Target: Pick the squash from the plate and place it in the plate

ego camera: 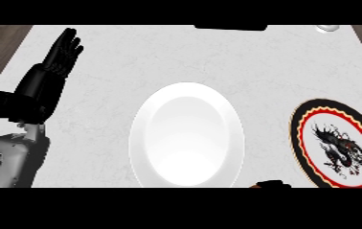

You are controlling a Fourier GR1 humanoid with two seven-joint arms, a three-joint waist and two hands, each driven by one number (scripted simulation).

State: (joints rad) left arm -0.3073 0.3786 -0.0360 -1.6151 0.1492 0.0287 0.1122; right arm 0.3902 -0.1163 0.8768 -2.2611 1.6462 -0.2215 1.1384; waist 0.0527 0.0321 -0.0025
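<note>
The pale marbled counter [212, 55] filled nearly the whole frame, with a strip of dark wood showing at the upper left corner. At the centre lay the largest thing on it, a plain white plate [145, 127], bare of any food. At the right edge sat a second plate [302, 127], black with red and cream rings and a dark dragon figure in its middle, partly cut off by the frame. Neither plate showed a squash, and none lay on the counter, so where it was could not be told; it may have been held out of sight.

The left hand [53, 72] stood at the upper left on its grey forearm, fingers straight and pointing up, resting and holding nothing. Of the right hand [272, 184] only a small black scrap showed at the bottom edge, right of centre, between the two plates; whether it was curled round anything could not be told.

Judging by that, the carry from one plate to the other was probably in hand, and the next move would call for bringing the squash over the target plate and setting it down within the rim.

A dark slab [231, 28] and a small pale object [326, 28] sat at the top edge. No writing or brand could be read anywhere
</note>
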